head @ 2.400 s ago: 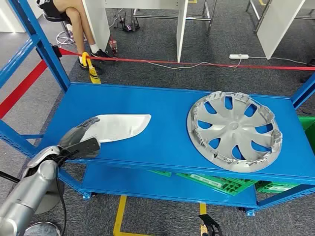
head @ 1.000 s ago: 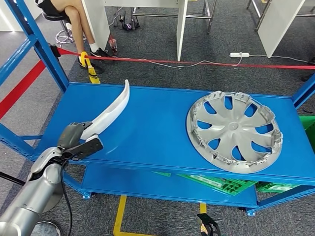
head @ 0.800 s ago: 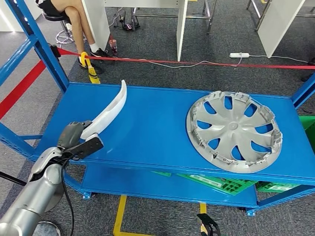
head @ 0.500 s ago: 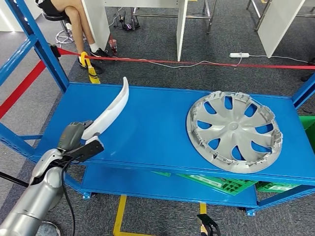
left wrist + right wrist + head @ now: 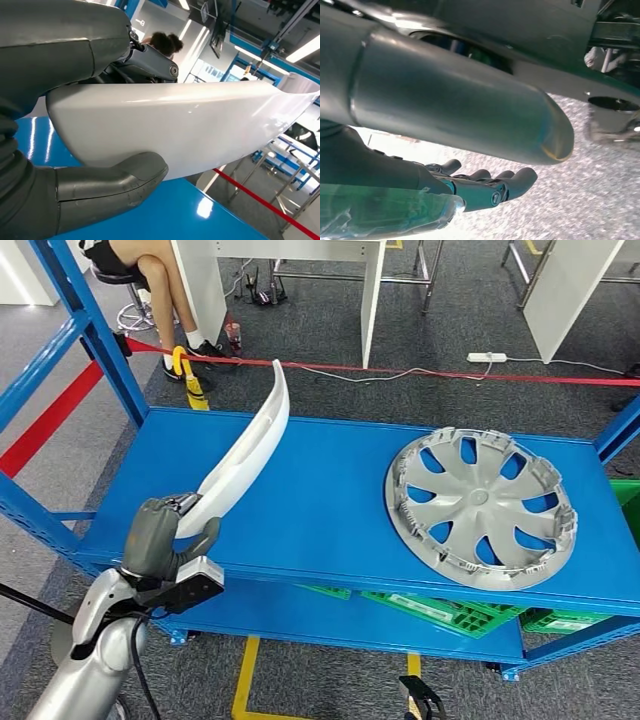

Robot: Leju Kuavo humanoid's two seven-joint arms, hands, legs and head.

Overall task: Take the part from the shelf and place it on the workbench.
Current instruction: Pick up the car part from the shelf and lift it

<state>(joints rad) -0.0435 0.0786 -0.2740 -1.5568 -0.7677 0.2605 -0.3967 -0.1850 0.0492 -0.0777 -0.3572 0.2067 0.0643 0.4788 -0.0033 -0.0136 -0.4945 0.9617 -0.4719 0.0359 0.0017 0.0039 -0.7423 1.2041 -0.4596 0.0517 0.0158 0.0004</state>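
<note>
In the lower left of the head view, the left hand (image 5: 160, 538) grips the near end of the long white part (image 5: 245, 452), thumb under it and fingers over the top, as the left wrist view shows with the part (image 5: 181, 130) pinched between thumb and fingers (image 5: 113, 182). The part rises clear of the blue shelf (image 5: 332, 510) and slants up toward the upper middle of the frame, its far tip reaching past the shelf's back edge. The hand hangs at the shelf's front left edge. Bare blue surface lies open between the part and the silver hubcap (image 5: 481, 505), which lies flat on the right half, close to the front edge. The right hand (image 5: 486, 187) hangs over grey floor, fingers loosely extended and holding nothing. Beyond the shelf, a red line (image 5: 453, 373) crosses the carpet and a seated person's legs (image 5: 162, 290) show at upper left.
</note>
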